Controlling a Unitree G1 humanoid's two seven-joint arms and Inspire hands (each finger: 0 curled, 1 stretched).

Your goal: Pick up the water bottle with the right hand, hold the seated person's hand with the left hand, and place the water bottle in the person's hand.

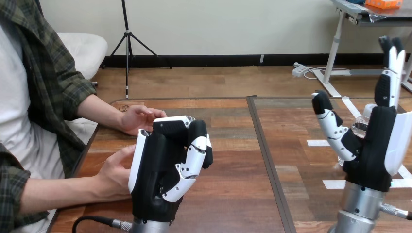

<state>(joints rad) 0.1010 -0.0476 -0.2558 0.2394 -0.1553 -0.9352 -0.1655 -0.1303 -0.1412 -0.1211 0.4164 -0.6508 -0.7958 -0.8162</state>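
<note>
A clear water bottle stands on the table at the right, mostly hidden behind my right hand. That hand is upright and open, fingers straight up and thumb spread to the left, with the bottle showing just beyond the gap between them. Lower and nearer the middle, my left hand is raised with fingers and thumb curled in on nothing I can see. The person's nearer hand lies at the table's left edge, close against the white side of my left hand. The person's farther hand rests on the table behind it.
The wooden table has a dark seam running front to back between my two hands. White tape marks lie on the table near the bottle.
</note>
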